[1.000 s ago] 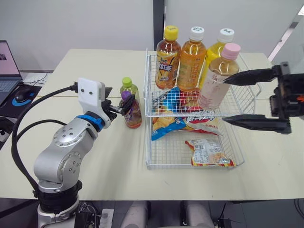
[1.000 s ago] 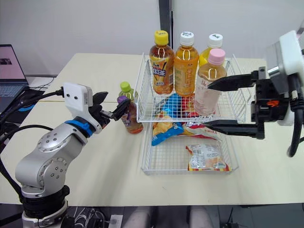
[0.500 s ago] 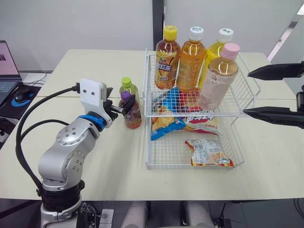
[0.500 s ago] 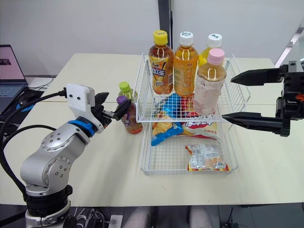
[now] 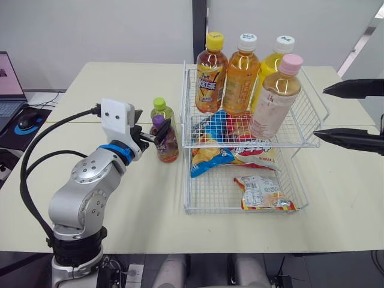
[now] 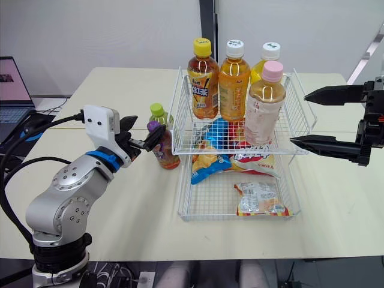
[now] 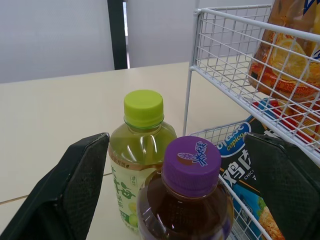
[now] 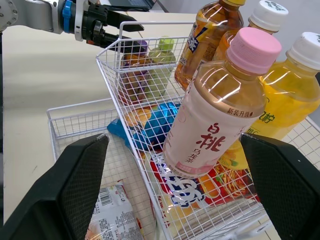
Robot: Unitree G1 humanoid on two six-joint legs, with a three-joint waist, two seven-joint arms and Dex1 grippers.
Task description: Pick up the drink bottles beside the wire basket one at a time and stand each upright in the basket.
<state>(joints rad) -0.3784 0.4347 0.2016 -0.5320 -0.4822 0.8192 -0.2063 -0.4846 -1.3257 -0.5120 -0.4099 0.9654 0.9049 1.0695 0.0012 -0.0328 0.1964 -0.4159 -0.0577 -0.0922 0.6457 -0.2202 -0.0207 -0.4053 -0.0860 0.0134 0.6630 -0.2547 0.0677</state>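
A purple-capped bottle [image 5: 166, 143] and a green-capped bottle [image 5: 161, 111] stand on the table just left of the two-tier wire basket [image 5: 246, 210]. My left gripper [image 5: 150, 127] is open, with one finger [image 7: 75, 195] on each side of the purple-capped bottle [image 7: 187, 210], level with its cap. The upper tier holds a yellow-capped bottle [image 5: 211, 73], two white-capped bottles [image 5: 242, 72] and a pink-capped bottle [image 5: 273, 99] that leans to the right. My right gripper [image 5: 320, 113] is open beside the basket's right side, apart from the pink-capped bottle [image 8: 215, 115].
Snack bags [image 5: 213, 157] and a flat packet [image 5: 264, 193] lie in the basket's lower tier. A laptop [image 5: 7, 84] and a mouse [image 5: 27, 120] sit off the table's left edge. Bare tabletop [image 5: 150, 198] lies in front of the basket.
My right gripper has drawn back to the right, away from the pink-capped bottle, which stays leaning in the upper tier. The left gripper has hardly moved.
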